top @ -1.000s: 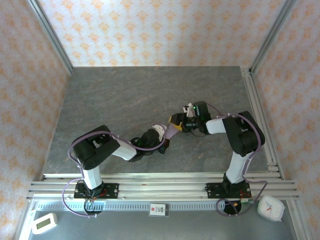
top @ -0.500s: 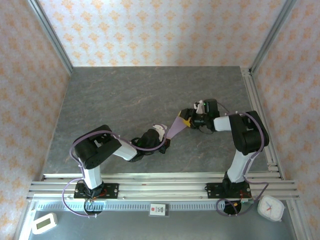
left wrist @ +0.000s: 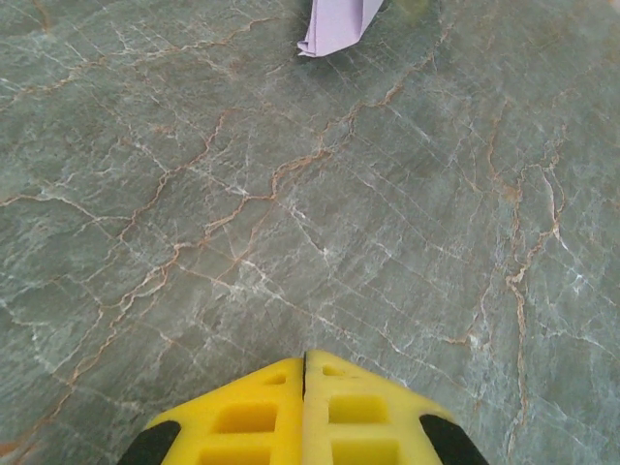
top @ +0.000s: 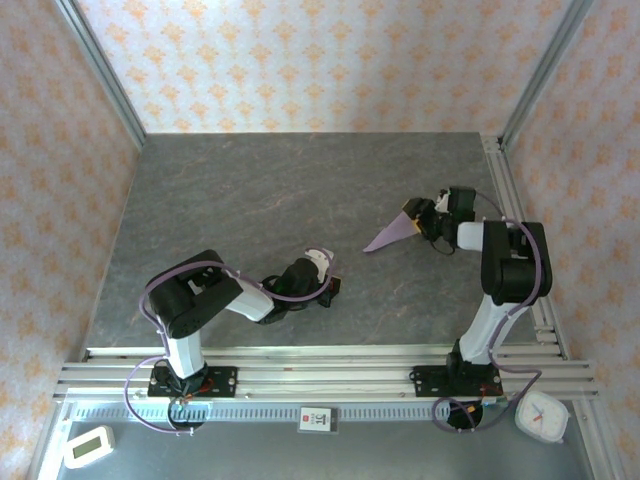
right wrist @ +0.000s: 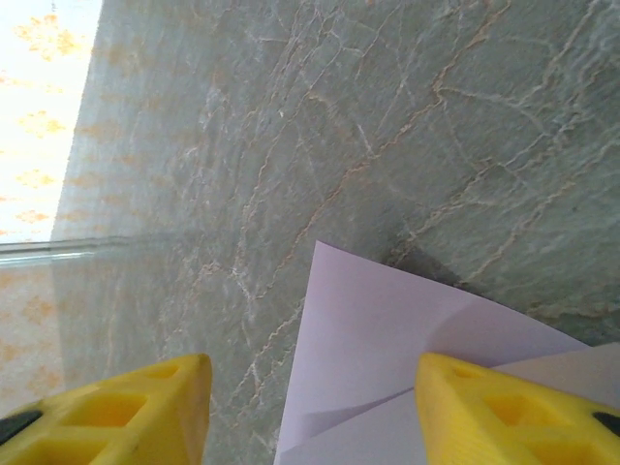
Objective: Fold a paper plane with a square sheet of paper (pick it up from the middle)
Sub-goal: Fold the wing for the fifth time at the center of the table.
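Top view: pale lilac folded paper plane [top: 388, 238] right of centre on grey marbled table [top: 250, 190], pointed tip down on table, wide end at right gripper [top: 413, 218]. Left gripper [top: 326, 285] near table centre, apart from plane.

Left wrist: left gripper [left wrist: 305, 356] clenched, yellow fingers touching, nothing between. Plane [left wrist: 334, 24] far ahead.

Right wrist: right gripper's yellow fingers spread wide, gripping plane. Plane [right wrist: 387, 329] lies between them.

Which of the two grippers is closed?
The left gripper: its yellow fingers touch. The right gripper has fingers apart, lilac paper between them.
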`<move>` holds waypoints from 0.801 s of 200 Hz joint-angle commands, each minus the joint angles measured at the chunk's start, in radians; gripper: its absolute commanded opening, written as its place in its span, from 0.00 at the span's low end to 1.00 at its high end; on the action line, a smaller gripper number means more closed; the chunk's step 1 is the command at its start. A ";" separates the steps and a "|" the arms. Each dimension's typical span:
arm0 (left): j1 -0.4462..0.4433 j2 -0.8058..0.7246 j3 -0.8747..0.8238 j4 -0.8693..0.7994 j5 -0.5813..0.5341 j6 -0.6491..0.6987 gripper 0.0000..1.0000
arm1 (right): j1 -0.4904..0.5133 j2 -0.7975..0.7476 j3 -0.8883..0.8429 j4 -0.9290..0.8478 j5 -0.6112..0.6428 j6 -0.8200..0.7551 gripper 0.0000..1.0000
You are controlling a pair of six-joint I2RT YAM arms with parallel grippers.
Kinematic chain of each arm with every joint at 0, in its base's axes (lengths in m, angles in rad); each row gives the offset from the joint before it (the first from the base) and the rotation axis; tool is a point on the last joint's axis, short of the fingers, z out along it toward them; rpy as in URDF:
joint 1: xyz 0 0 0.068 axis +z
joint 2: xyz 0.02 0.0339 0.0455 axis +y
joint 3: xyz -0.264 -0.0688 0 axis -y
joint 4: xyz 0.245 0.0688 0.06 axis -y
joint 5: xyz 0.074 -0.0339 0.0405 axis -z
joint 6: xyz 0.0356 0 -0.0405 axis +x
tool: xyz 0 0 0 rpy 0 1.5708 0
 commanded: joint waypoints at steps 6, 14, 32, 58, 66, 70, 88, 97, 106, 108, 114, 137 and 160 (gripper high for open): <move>0.004 -0.030 -0.060 -0.279 0.004 -0.024 0.00 | 0.005 0.034 -0.008 -0.086 0.034 -0.049 0.56; 0.004 -0.054 -0.050 -0.300 0.000 -0.023 0.00 | 0.010 0.043 -0.024 -0.076 0.026 -0.054 0.55; 0.004 -0.112 -0.031 -0.327 0.004 -0.028 0.00 | 0.038 0.055 -0.065 -0.058 0.017 -0.062 0.53; 0.004 -0.172 0.025 -0.382 0.006 -0.019 0.00 | 0.124 0.048 -0.127 -0.033 0.023 -0.063 0.52; 0.003 -0.187 0.040 -0.389 0.008 -0.017 0.00 | 0.153 0.042 -0.154 -0.006 0.019 -0.047 0.52; 0.003 -0.193 0.048 -0.395 0.009 -0.014 0.00 | 0.169 0.039 -0.169 0.008 0.020 -0.034 0.51; 0.002 -0.207 0.087 -0.412 0.012 -0.007 0.00 | 0.246 0.017 -0.228 0.081 0.013 0.022 0.51; 0.002 -0.210 0.104 -0.413 0.013 -0.002 0.00 | 0.294 0.007 -0.250 0.109 0.019 0.044 0.51; 0.001 -0.207 0.124 -0.420 0.017 0.003 0.00 | 0.343 -0.006 -0.268 0.129 0.026 0.068 0.51; 0.001 -0.207 0.128 -0.422 0.018 0.004 0.00 | 0.354 -0.008 -0.272 0.137 0.029 0.077 0.51; 0.001 -0.202 0.142 -0.425 0.022 0.009 0.00 | 0.387 -0.018 -0.286 0.161 0.033 0.097 0.51; 0.000 -0.171 0.177 -0.428 0.036 0.024 0.00 | 0.492 -0.039 -0.315 0.229 0.057 0.172 0.50; -0.002 -0.124 0.184 -0.414 0.048 0.032 0.00 | 0.545 -0.047 -0.325 0.274 0.064 0.222 0.50</move>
